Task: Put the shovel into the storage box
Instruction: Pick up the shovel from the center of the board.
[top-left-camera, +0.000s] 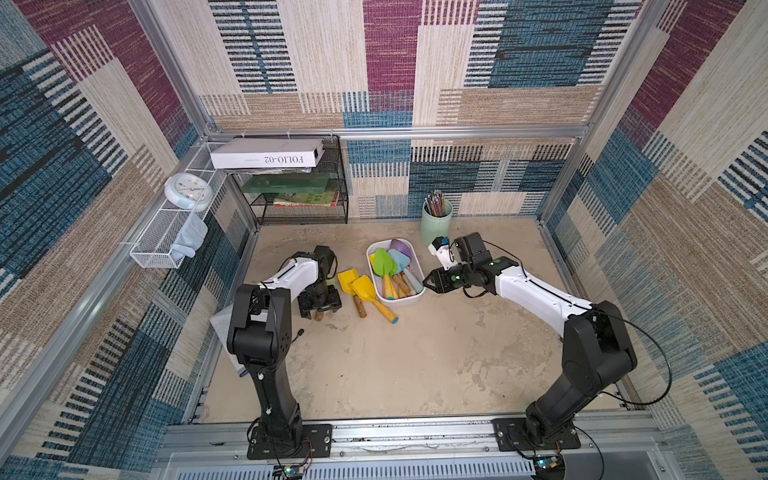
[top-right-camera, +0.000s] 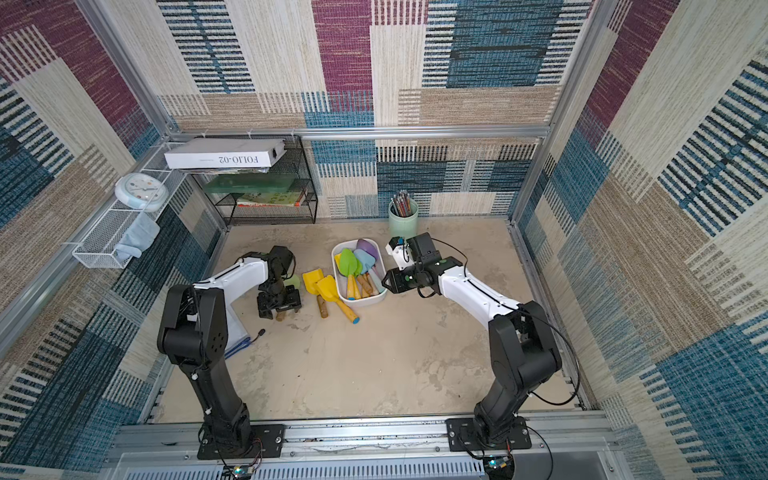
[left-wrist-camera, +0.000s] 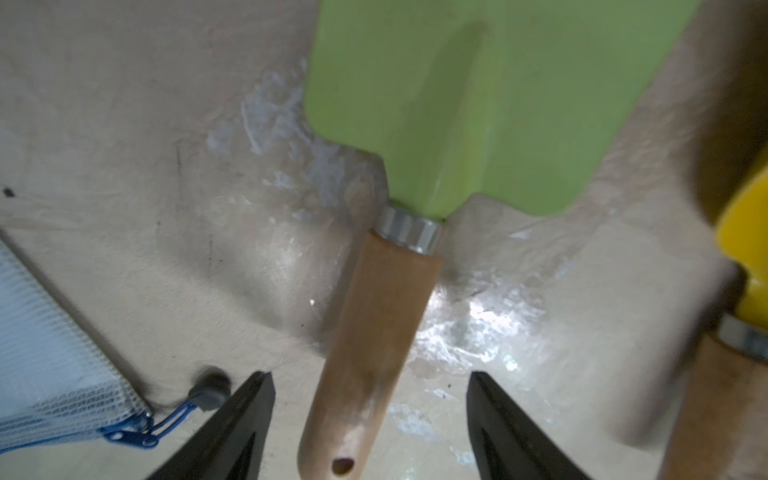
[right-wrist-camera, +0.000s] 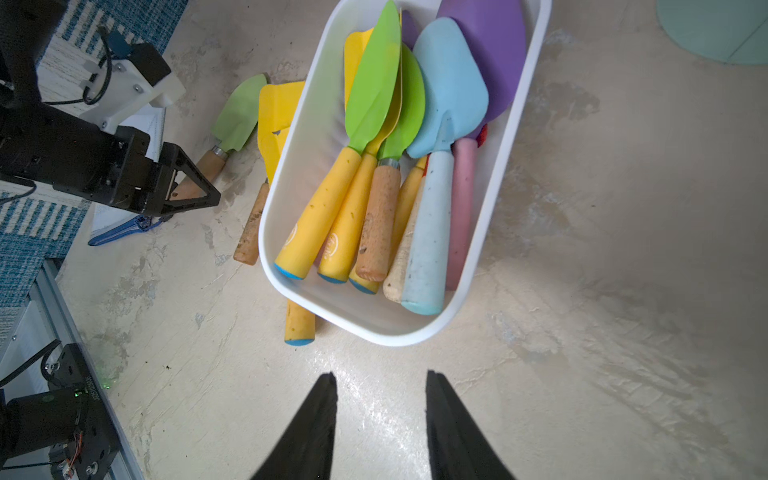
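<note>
In the left wrist view we see the left gripper (left-wrist-camera: 369, 376) spread wide over a light-green shovel (left-wrist-camera: 457, 124) that lies flat on the beige tabletop (left-wrist-camera: 124, 124). Its wooden handle runs up the middle of the frame between the two black fingers (left-wrist-camera: 249, 415), with a clear gap on either side, so nothing is gripped. A mesh zipper pouch (left-wrist-camera: 50, 374) sits at the lower left.

In both top views this spot is left of centre. Two yellow shovels (top-left-camera: 365, 289) lie on the table between it and the white storage box (top-left-camera: 409, 300) at the centre. A mint-green pencil cup (top-left-camera: 435, 226) stands just above and right of the box.

The right wrist view shows the box at upper centre, packed with green, yellow, blue and purple shovels. The right gripper (right-wrist-camera: 380, 374) is at bottom centre, near the box's lower end. We see its jaws partly apart and empty.
</note>
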